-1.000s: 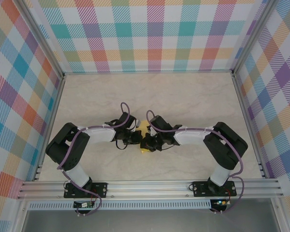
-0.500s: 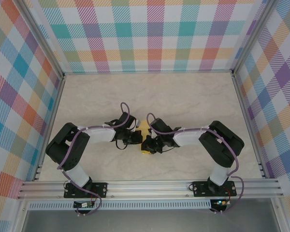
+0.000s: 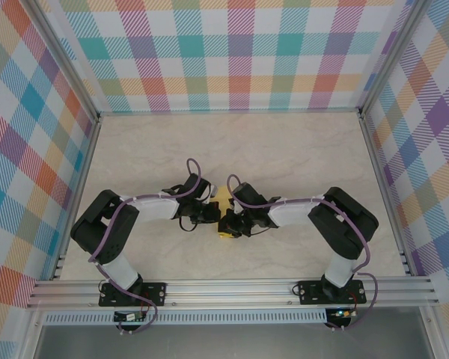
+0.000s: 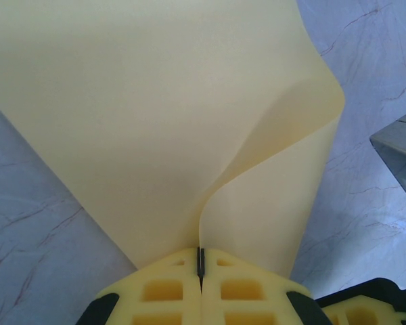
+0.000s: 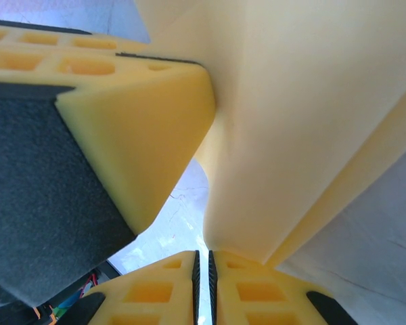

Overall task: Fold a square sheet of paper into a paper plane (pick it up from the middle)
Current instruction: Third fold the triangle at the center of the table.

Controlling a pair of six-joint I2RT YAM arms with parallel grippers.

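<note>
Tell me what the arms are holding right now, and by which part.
The left gripper pinches the square sheet of paper at its narrow near end, where it curls over. The right gripper pinches nothing.

- The left gripper [image 3: 212,215] and the right gripper [image 3: 229,222] meet tip to tip over the marbled table [image 3: 284,149].
- The square sheet of paper [image 3: 221,197] shows yellow between them.

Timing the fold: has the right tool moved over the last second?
Yes: the right tool moved slightly down, toward the table.
</note>
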